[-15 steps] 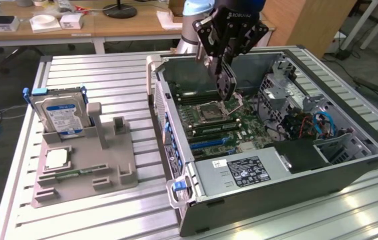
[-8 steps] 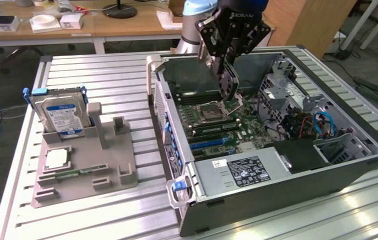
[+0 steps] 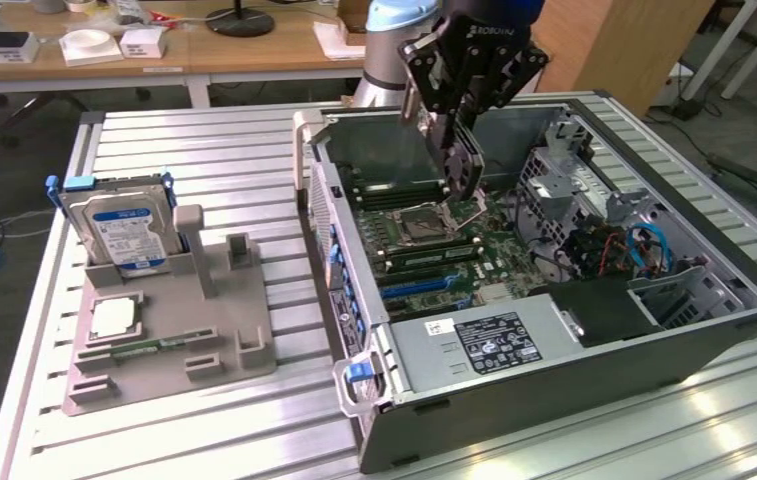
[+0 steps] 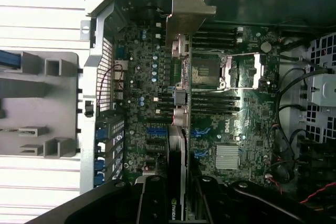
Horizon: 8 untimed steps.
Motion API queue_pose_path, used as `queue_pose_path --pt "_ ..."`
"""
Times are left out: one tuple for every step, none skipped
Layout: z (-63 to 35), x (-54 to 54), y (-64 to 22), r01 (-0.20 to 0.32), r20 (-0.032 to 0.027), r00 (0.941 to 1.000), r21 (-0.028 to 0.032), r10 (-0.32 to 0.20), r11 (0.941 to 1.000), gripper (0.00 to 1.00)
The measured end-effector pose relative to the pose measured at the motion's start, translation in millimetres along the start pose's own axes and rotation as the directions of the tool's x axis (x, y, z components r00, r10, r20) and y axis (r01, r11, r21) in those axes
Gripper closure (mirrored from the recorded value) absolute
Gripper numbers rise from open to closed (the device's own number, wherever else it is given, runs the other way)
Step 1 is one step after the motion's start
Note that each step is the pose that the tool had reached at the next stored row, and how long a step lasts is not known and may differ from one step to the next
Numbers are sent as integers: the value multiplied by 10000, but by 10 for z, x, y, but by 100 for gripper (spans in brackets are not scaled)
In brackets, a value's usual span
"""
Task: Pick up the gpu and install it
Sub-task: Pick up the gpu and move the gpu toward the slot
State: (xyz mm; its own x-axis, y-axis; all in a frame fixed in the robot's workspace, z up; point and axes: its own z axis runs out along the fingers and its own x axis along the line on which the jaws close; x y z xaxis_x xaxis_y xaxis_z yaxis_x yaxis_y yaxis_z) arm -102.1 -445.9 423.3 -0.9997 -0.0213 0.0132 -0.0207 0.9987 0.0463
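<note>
**Fig.** An open computer case (image 3: 698,300) lies on its side on the slatted tabletop (image 3: 191,150), toward the edge at the exterior view's right. I see the gripper (image 3: 448,122) clamped narrow on the gpu (image 3: 466,178). The card hangs edge-down inside the case opening, over the motherboard (image 3: 418,255) and beside the CPU socket (image 3: 434,213). I cannot tell whether it touches the board. In the wrist view the card appears edge-on, with its silver bracket (image 4: 191,9) at the end away from the fingers. Toward the tabletop's edge at the exterior view's left, a grey fixture (image 3: 205,350) holds a hard drive (image 3: 122,232) upright.
</note>
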Motion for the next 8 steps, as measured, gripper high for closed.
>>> queue_pose_path --pt "0 -7 0 0 1 10000 0 0 10000 74" --pt "0 -14 0 -1 0 10000 0 1 10000 74" --pt "1 -28 0 1 0 10000 0 -1 10000 74" --pt "1 -44 -1 2 0 10000 0 -2 10000 74" --pt "1 -60 -1 4 0 10000 0 -4 10000 74" --pt "1 -73 -2 4 0 10000 0 -4 10000 74" --pt "0 -86 -2 5 0 10000 1 -5 10000 74" --pt "0 -97 -2 6 0 10000 1 -6 10000 74"
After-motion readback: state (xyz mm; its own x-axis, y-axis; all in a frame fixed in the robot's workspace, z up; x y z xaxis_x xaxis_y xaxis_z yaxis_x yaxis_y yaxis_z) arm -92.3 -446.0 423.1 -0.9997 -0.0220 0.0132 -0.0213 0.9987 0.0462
